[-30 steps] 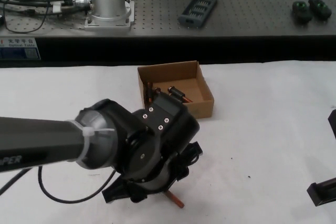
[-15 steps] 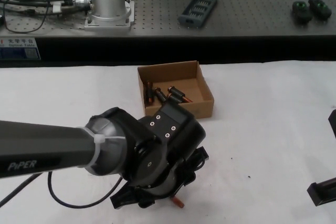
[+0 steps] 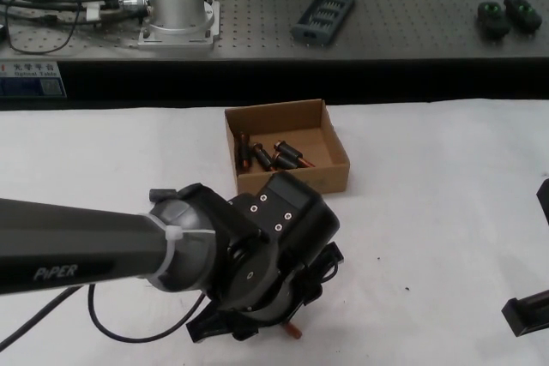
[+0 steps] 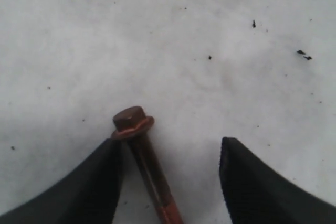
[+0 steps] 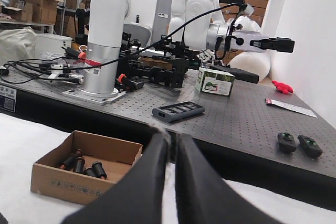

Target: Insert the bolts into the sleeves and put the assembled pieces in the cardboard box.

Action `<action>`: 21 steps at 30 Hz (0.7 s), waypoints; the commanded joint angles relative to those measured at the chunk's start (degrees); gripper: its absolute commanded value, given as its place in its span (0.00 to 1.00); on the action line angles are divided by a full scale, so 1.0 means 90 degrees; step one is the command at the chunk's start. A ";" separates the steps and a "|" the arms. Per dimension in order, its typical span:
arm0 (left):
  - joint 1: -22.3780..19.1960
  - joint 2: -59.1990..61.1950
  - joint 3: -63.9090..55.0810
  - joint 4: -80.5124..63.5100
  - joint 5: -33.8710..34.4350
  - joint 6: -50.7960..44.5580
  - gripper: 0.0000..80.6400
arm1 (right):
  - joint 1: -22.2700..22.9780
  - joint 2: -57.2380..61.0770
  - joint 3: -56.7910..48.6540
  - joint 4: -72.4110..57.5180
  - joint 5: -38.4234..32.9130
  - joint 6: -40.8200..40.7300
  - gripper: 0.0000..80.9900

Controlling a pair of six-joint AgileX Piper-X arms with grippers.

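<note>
**Left gripper spread beside a copper bolt; right gripper pinched shut**

High view: the left arm (image 3: 214, 255), with a matte dark casing and a white cable tie round its wrist, hangs low over the white cloth (image 3: 429, 212). The coppery tip of a bolt (image 3: 292, 330) pokes out from under it, lying on the cloth. Farther back sits the open cardboard box (image 3: 333, 177), holding several dark sleeves with copper ends (image 3: 274, 156).

Left wrist view: the left gripper (image 4: 170, 145) is released, its black fingers (image 4: 94, 182) wide apart. The bolt has a hexagonal flanged head and a slim smooth shank. It lies on the speckled cloth between the fingers, touching one and well apart from the other.

Right wrist view: the right gripper (image 5: 170, 135) is clenched on nothing, with only a thin slit between its smooth black fingers. The box lies beyond it, in front of a perforated metal table (image 5: 236, 116).
</note>
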 commanded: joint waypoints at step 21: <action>0.0198 0.0241 0.0041 -0.0071 -0.0275 0.5171 0.00 | -0.0018 -0.0049 -0.0057 -0.0273 0.0254 0.0186 0.08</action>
